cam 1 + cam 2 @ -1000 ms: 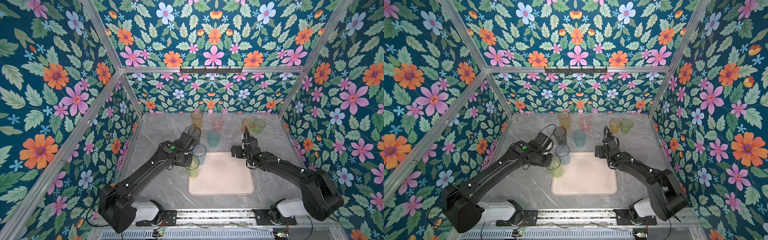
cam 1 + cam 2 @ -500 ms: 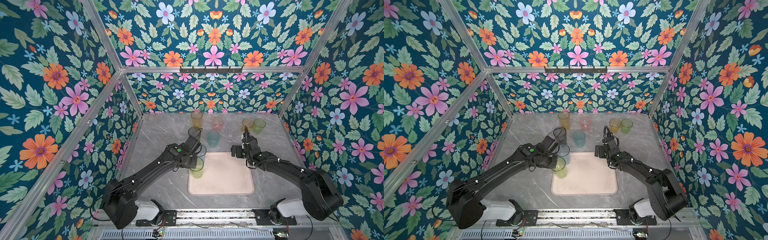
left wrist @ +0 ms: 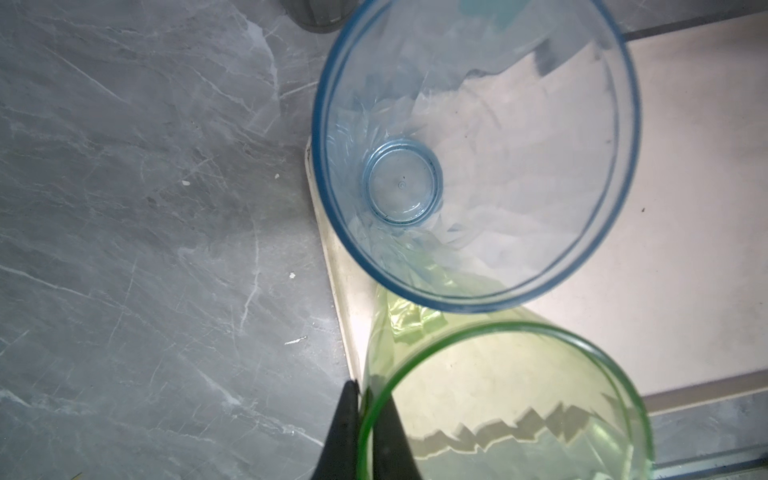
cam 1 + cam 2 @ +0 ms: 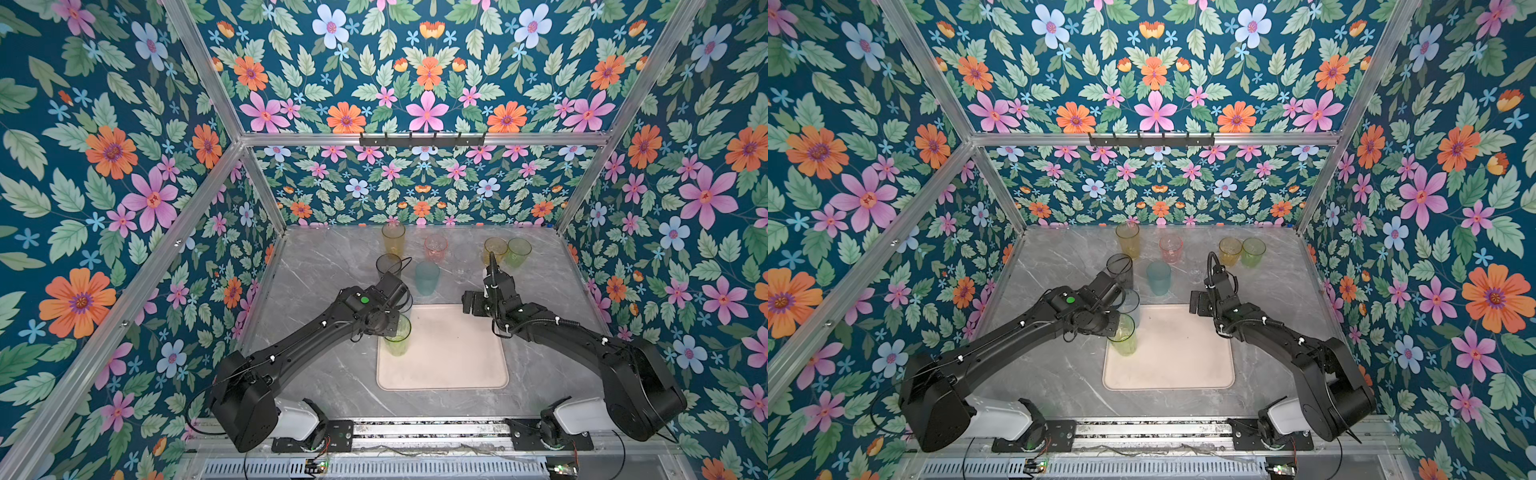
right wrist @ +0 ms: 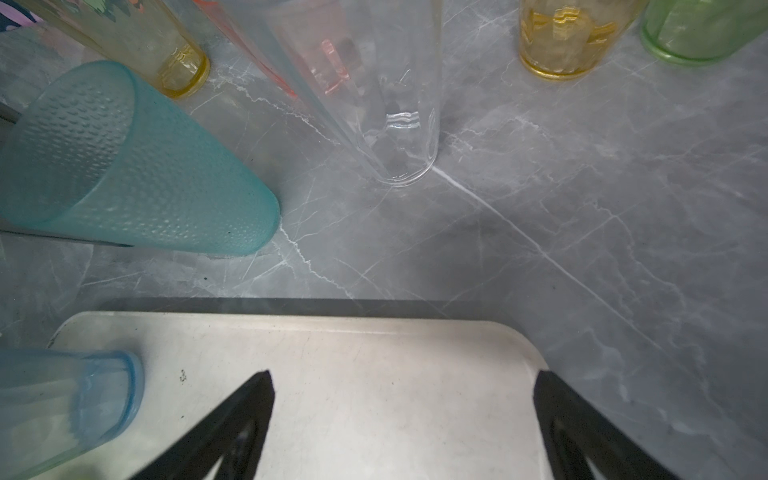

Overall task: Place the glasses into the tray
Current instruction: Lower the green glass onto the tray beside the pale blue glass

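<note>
My left gripper [image 3: 368, 388] is shut on the rim of the yellow-green glass [image 4: 397, 341] [image 3: 498, 407], one finger inside and one outside. The glass hangs upright over the left edge of the cream tray [image 4: 457, 361] [image 4: 1183, 361]. A blue-grey glass [image 3: 478, 158] [image 4: 1130, 300] stands in the tray's far left corner. My right gripper [image 5: 403, 378] is open and empty above the tray's far right corner [image 5: 498, 345]. On the table behind the tray stand the teal [image 4: 427, 277], smoky dark [image 4: 388, 265], clear [image 5: 399, 104], pink [image 4: 435, 247], tall amber [image 4: 392, 239], short amber [image 4: 494, 249] and green [image 4: 517, 251] glasses.
The grey marble table [image 4: 332, 374] is boxed in by flowered walls on three sides. A black hook rail [image 4: 422, 139] hangs on the back wall. Both arm bases sit on the rail along the front edge.
My left arm has carried the yellow-green glass a little to the right, from beside the tray to over its left edge. The right arm has not moved.
</note>
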{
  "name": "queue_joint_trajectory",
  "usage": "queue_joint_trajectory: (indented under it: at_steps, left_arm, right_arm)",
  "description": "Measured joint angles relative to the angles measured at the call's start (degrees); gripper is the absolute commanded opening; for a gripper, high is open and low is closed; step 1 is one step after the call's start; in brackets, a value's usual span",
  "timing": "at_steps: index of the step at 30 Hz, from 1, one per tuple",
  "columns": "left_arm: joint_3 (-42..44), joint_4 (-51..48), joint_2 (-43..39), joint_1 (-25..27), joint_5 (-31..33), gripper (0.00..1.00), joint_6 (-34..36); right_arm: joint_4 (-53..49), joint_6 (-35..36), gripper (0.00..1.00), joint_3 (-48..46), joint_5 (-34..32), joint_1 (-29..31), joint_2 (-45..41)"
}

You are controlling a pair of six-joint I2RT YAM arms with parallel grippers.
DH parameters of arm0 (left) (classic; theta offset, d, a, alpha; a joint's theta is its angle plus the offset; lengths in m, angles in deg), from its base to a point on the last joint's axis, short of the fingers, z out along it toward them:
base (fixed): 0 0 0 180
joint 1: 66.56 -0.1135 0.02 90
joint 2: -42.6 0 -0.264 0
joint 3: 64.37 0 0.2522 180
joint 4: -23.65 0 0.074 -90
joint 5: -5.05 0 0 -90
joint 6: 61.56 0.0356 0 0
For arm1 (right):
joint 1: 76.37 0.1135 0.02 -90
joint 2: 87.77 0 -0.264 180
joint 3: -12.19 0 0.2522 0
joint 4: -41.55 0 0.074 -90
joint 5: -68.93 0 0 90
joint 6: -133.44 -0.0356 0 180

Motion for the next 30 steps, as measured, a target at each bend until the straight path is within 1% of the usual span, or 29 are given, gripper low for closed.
queue_joint_trajectory:
  at_steps: [17, 21, 24, 30]
  left_arm:
    - [-0.8, 0.3, 2.0, 1.0, 1.2, 0.00, -0.9]
    - [-1.3, 0.2, 2.4, 1.1, 1.5, 0.10, -0.9]
    - [-1.4, 0.1, 2.4, 1.2, 1.8, 0.15, -1.2]
    - [-1.4, 0.1, 2.3, 1.3, 2.3, 0.18, -1.7]
  right_arm:
    - [-0.7, 0.0, 0.99, 0.0, 0.0, 0.0, 0.0]
    - [-1.1, 0.0, 0.99, 0.0, 0.0, 0.0, -0.1]
    - [-1.2, 0.0, 0.99, 0.0, 0.0, 0.0, -0.2]
    - [-1.3, 0.0, 0.99, 0.0, 0.0, 0.0, -0.2]
